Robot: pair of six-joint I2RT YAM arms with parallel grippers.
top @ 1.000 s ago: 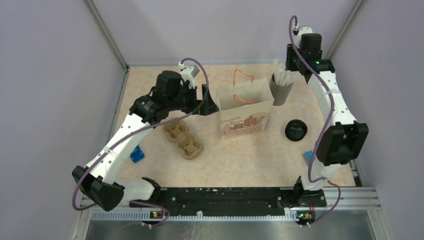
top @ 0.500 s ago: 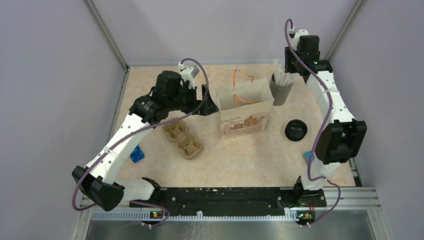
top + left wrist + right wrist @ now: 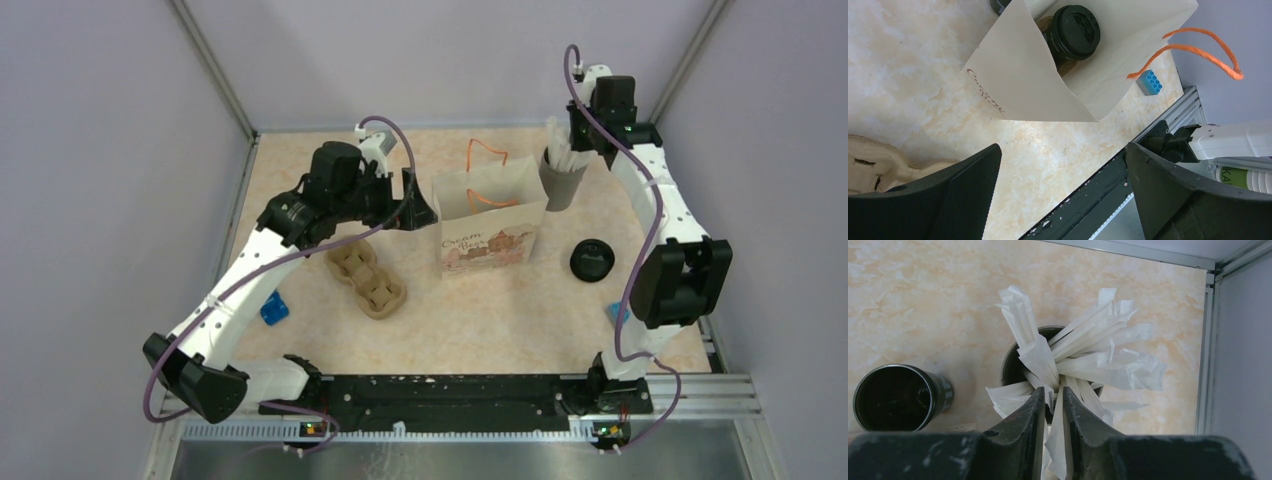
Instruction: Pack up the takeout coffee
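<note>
**Top external.** 1 white paper bag [image 3: 490, 225] with 2 orange cord handles [image 3: 487, 170] is being shown standing open mid-table. 1 moulded pulp carrier [image 3: 367, 280] is lying just to its left. Behind the bag's right side, 1 grey cylindrical holder [image 3: 563, 185] is being reached into by the right gripper [image 3: 572, 150]. 1 black round lid [image 3: 591, 261] and 2 blue blocks [image 3: 273, 308] are sitting apart on the marbled table [image 3: 500, 320]. The left gripper [image 3: 420, 208] is being held just beside the bag's left edge.

**Left wrist.** 1 coffee cup [image 3: 1075, 32] with a glossy black lid is being shown upright inside the bag. The left gripper's jaws are being held wide apart.

**Right wrist.** The holder is being shown crammed with crinkled, paper-wrapped straws [image 3: 1088, 357], too many to count. The right fingers [image 3: 1020, 432] are being held narrow, pinching 1 wrapped straw [image 3: 1057, 440].
</note>
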